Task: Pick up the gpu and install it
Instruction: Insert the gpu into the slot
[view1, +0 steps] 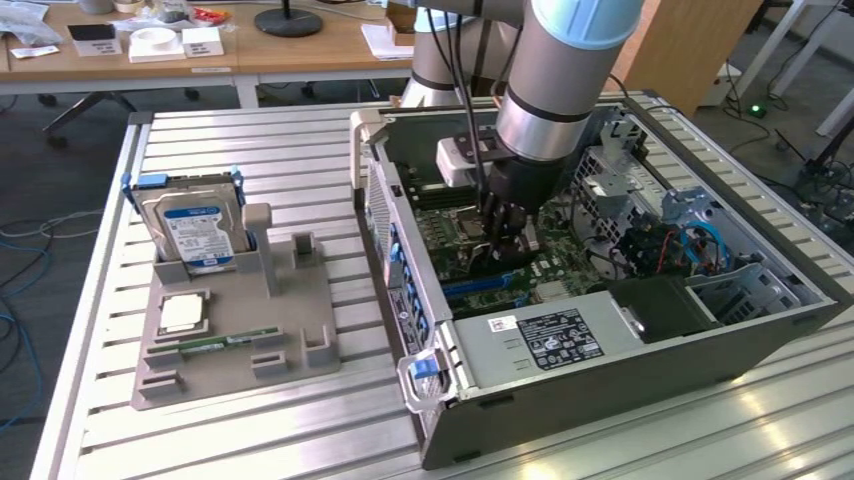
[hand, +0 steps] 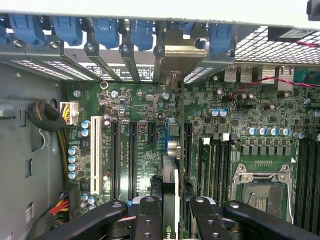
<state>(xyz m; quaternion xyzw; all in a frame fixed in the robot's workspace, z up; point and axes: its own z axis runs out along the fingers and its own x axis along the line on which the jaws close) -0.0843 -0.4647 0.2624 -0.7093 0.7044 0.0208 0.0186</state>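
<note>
Fig.: my gripper (view1: 503, 240), jaws narrow, clamps gpu (hand: 170, 182) on edge over mobo (hand: 150, 155) in PC case (view1: 601, 390). Ext. view: long axis approx 9–3 o'clock, bracket end toward 9.

A gray parts holder (view1: 300, 300) is set at eight o'clock on the slatted table (view1: 240, 140), a computer case (view1: 601, 372) at four.

gpu (hand: 170, 197) inside case (view1: 627, 385) — over motherboard (hand: 142, 150)
</note>
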